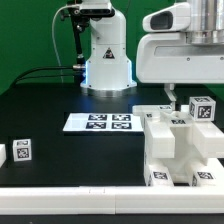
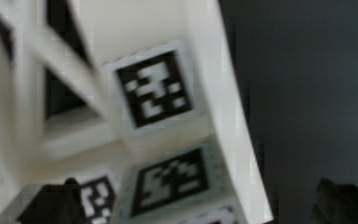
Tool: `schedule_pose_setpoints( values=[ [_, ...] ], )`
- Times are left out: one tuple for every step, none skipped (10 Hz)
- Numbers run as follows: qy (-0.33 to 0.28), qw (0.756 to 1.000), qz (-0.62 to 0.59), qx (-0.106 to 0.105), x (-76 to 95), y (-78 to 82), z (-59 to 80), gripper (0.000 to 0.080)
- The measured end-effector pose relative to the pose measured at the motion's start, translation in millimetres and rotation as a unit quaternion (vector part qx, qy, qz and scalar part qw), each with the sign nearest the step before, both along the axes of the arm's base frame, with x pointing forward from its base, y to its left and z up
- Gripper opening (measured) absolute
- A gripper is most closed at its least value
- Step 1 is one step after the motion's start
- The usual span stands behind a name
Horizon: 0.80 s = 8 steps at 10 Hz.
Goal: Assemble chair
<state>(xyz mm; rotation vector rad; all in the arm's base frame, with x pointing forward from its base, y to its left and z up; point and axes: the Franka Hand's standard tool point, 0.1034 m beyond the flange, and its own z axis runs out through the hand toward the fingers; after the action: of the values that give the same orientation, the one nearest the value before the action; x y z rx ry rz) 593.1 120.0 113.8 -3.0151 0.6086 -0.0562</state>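
Observation:
The chair (image 1: 178,148) is a cluster of white blocky pieces with black-and-white tags at the exterior view's right, near the table's front edge. A tagged white cube sits on top at its back right. My gripper (image 1: 171,99) hangs just above the cluster's back part, under the white arm. In the wrist view a white chair piece (image 2: 176,100) with several tags fills the left and middle of the frame. My gripper (image 2: 197,205) is open wide, with one dark fingertip (image 2: 55,200) in front of the piece and the other (image 2: 345,200) well off its edge.
The marker board (image 1: 100,122) lies flat in the middle of the black table. Two loose white tagged parts (image 1: 21,151) sit at the exterior view's left front. The robot base (image 1: 106,55) stands at the back, before a green backdrop.

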Motion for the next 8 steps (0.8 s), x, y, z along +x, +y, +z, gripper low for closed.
schedule_pose_setpoints(
  values=[
    [0.000,1.000,0.001,0.000,0.1,-1.1,-0.2,0.0499],
    [0.001,1.000,-0.016,0.001,-0.1,-0.6,-0.4,0.0360],
    [0.003,0.999,-0.050,0.003,-0.3,-0.5,-0.8,0.0360],
    [0.006,0.996,-0.087,0.004,-0.4,-1.1,-1.4,0.0262],
    [0.009,0.992,-0.126,0.005,-0.4,-1.9,-2.1,0.0262],
    [0.013,0.982,-0.189,0.008,-0.1,-2.3,-1.6,0.0262],
    [0.018,0.960,-0.281,0.013,-0.3,-0.4,-1.8,0.0262],
    [0.020,0.918,-0.395,0.022,1.2,0.7,-2.5,0.0263]
  ],
)
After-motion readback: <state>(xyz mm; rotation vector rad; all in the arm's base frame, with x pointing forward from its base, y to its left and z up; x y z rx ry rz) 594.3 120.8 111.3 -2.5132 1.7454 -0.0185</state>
